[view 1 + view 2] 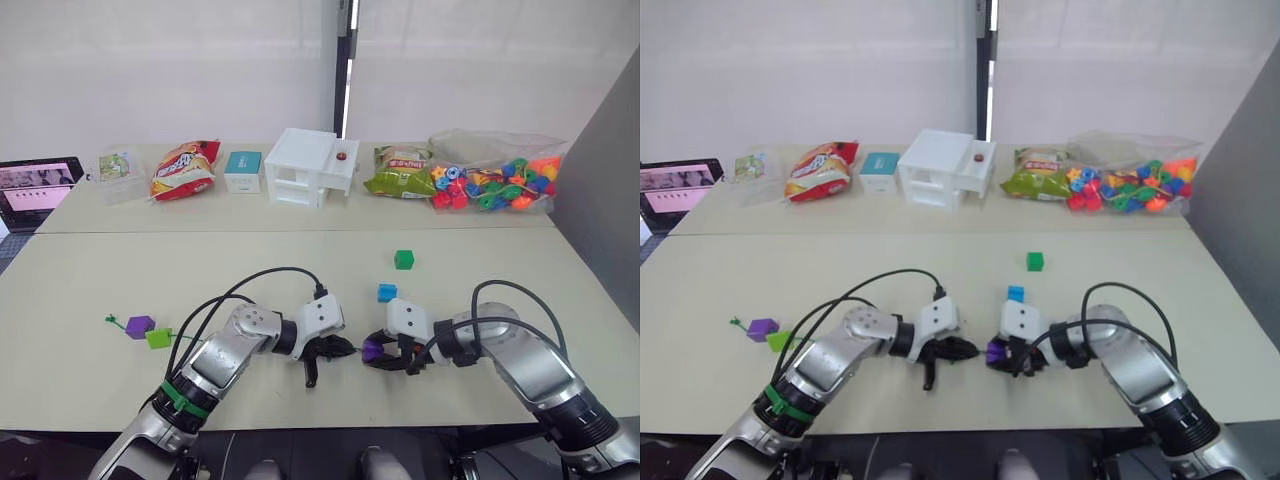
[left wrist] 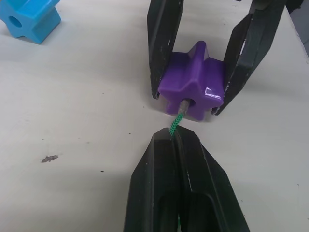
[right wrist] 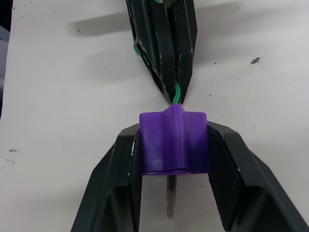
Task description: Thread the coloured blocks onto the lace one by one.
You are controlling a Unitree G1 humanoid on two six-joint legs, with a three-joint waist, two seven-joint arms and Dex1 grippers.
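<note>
The right gripper clamps a purple block between its two black fingers, one finger against each flank, low over the table near its front edge. The left gripper has its fingers pressed together on the lace — the green cord leaves the fingertips and its stiff grey tip enters the hole in the facing side of the purple block. In the right wrist view the grey tip projects from the far side of the block, so the tip passes fully through. The two grippers face each other tip to tip, with only the short exposed run of cord between them.

Remaining blocks — a blue block lies just beyond the right gripper, and a dark green block lies farther back. A second purple block and a lime-green block sit touching each other well to the left, on the trailing end of the lace.
</note>
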